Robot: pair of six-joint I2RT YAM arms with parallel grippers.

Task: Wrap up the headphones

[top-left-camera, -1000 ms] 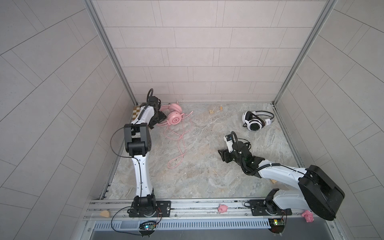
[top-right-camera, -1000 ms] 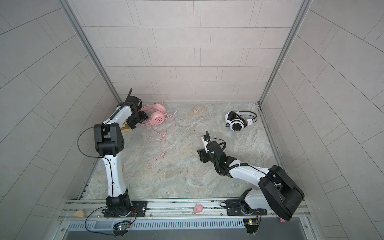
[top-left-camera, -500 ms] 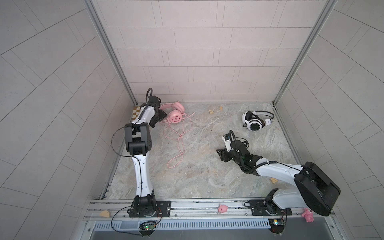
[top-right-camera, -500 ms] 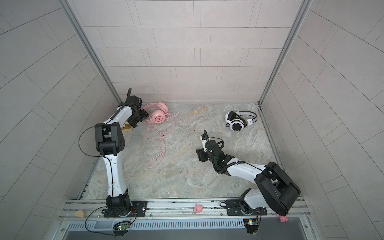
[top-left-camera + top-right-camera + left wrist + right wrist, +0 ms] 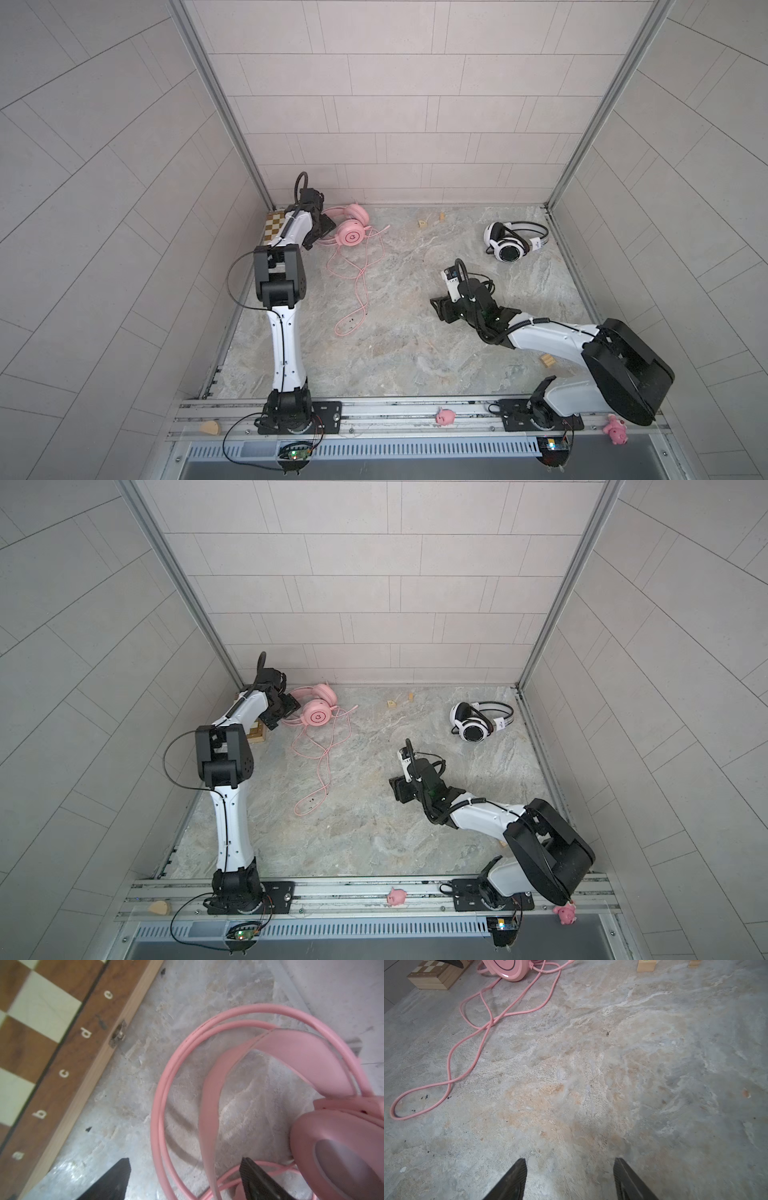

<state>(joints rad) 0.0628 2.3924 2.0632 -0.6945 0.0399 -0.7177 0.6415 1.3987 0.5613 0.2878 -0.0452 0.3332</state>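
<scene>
Marble tabletop (image 5: 395,353): chessboard (image 5: 274,222) in far left corner, pink headphones (image 5: 351,237) just beside it, pink cable (image 5: 357,291) trailing loose toward the middle, white headphones (image 5: 509,245) far right. Left gripper (image 5: 187,1176), jaws spread wide, straddles the pink headband (image 5: 209,1105) unclamped; right gripper (image 5: 570,1178), jaws apart, empty, over bare marble mid-table

All-pink over-ear corded headphones (image 5: 352,233) (image 5: 318,713): far-left corner, lying on side, round cup with ring mark facing up. Headband (image 5: 209,1095) seen close in left wrist view: flat pink strap inside twin thin pink rails. Pink cable (image 5: 360,286) (image 5: 483,1028): unwrapped, trailing toward near side in loose crossing loops, ending in closed loop mid-surface.

White over-ear headphones with black ear pads (image 5: 513,243) (image 5: 478,725): far-right corner, on side, black pad facing up, band toward right wall. Well apart from pink pair.
</scene>
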